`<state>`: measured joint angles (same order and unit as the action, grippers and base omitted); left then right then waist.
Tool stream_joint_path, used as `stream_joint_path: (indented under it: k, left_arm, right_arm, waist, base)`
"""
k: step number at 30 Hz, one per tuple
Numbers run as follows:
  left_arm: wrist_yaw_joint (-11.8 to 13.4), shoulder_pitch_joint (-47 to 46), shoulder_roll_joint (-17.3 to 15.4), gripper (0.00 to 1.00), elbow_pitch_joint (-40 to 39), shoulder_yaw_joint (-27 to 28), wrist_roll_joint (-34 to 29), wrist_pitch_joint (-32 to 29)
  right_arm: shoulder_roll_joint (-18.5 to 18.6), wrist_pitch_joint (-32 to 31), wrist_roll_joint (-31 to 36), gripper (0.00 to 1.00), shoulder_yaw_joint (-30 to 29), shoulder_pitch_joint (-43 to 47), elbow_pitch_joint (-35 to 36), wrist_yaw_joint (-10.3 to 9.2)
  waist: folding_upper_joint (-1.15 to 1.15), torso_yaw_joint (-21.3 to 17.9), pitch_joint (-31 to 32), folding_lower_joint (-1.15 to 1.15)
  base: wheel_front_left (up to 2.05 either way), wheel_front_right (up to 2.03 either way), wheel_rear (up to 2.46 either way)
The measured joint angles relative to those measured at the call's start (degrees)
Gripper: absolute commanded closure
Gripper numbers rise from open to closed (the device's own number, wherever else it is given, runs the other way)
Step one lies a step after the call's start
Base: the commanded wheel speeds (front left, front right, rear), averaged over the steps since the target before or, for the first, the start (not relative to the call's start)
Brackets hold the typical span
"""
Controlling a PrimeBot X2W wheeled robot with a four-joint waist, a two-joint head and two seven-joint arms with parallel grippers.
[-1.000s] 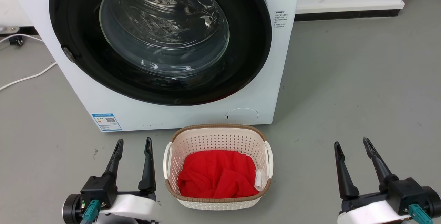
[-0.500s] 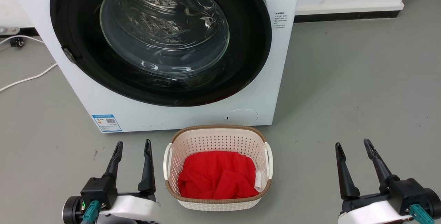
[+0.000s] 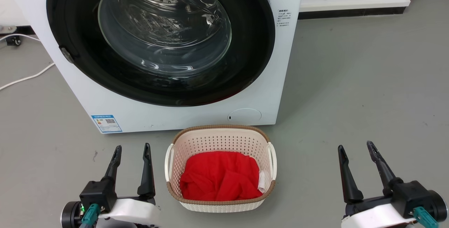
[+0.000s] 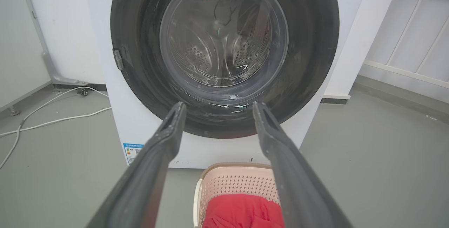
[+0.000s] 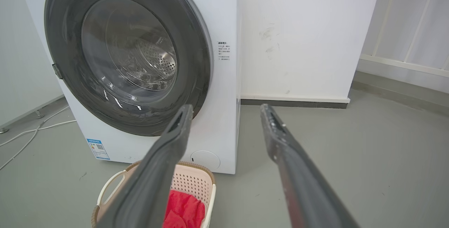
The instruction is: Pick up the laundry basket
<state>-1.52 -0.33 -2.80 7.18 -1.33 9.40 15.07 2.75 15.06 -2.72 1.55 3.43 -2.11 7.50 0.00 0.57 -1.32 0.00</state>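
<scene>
Laundry basket (image 3: 221, 141) stands upright on the grey floor (image 3: 350, 80), just in front of the washing machine (image 3: 168, 119) and below its closed round door. A red cloth (image 3: 219, 175) is heaped inside, with a scrap of white at its right edge. The white left handle (image 3: 167, 163) and right handle (image 3: 274, 161) face outward to either side.

Change over the last second: slight. The whole head view has slid a little. Machine, basket and floor marks shifted together, so this reads as the head camera moving, not the things. The basket keeps its place against the machine. It is not lifted and not touched.

Left pincer (image 3: 132, 146): fingers spread wide, nothing between them. It sits beside the left handle but apart from it.

Right pincer (image 3: 354, 145): also wide and empty, over bare floor, well apart from the right handle.

Both sit about where they were in the head view, fingers pointing toward the machine.

Meaning for the task: no real progress in this interval; judged to be the approach stage. Both pincers likely need to come inward and down to the handles, the right with much farther to go. The left wrist view has the basket low between its fingers. The right wrist view has it at the lower left, so that arm looks poorly lined up as yet.

Risk: a one-sided lift could tip the basket and spill the cloth.
</scene>
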Motion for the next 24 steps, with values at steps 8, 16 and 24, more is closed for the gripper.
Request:
stream_joint_path:
  k: [8,16,24]
  left_arm:
    - [-2.05,-5.91,0.00,0.00,6.84,1.90,-1.55,0.00]
    - [-4.04,-17.88,-1.21,0.00,18.44,4.26,-3.45,0.00]
    - [-5.35,-31.17,-5.36,0.00,33.04,4.19,-3.69,0.00]
  right_arm:
    - [0.04,0.02,1.57,0.00,3.19,-5.47,-6.58,0.00]
    - [0.08,0.03,3.61,0.00,7.54,-16.84,-17.85,0.00]
    - [0.08,0.02,6.61,0.00,11.21,-29.97,-32.36,0.01]
  waist:
    - [0.00,-0.48,-2.73,0.00]
    - [0.00,-0.97,-8.97,0.01]
    - [0.00,-1.59,-17.22,0.01]
  base:
    - [0.00,0.00,0.00]
    - [0.00,0.00,0.00]
    - [0.00,0.00,0.00]
